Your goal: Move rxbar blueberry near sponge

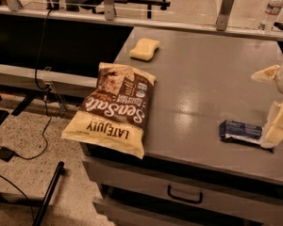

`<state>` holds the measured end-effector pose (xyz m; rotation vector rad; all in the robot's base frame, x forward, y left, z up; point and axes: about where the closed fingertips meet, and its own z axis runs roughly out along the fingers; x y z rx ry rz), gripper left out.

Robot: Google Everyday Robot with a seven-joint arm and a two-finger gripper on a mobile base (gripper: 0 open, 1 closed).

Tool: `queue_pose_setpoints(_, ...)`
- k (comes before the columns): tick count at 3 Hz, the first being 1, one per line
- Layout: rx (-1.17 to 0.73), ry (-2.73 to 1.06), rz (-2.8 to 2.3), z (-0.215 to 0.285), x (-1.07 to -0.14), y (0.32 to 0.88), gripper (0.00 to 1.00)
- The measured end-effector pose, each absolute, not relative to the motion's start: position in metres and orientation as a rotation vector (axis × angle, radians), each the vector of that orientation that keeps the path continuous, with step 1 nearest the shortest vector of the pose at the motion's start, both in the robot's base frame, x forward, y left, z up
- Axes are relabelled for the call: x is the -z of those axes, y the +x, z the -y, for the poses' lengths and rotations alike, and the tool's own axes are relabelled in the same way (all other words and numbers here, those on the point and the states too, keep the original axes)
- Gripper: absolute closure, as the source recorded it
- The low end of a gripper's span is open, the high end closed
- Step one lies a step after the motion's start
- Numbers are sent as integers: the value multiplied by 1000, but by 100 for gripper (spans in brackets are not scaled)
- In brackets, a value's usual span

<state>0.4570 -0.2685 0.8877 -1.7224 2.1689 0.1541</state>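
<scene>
The rxbar blueberry (240,131), a small flat navy bar, lies on the grey table (203,79) near its front right edge. The sponge (145,48), a pale yellow block, lies at the table's far left corner, well away from the bar. My gripper (270,105) comes in from the right edge of the view, partly cut off. It is open: one cream finger (266,73) is held up over the table and the other (277,126) hangs down at the bar's right end. It holds nothing.
A large brown-and-cream Sea Salt chip bag (114,107) lies on the table's left side and overhangs the front left edge. A water bottle (271,7) stands beyond the far right. A drawer handle (184,195) is below the table front. Cables run on the floor at left.
</scene>
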Motion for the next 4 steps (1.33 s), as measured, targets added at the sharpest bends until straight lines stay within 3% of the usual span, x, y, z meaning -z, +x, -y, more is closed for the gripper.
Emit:
queue_pose_setpoints(2,-231,-1737,-2177,284,-842,442,3)
queue_pose_setpoints(3,-229,-1724,-2193,290,-832,440,34)
queue_pose_setpoints(4,-236,-1715,-2192,292,-831,440,57)
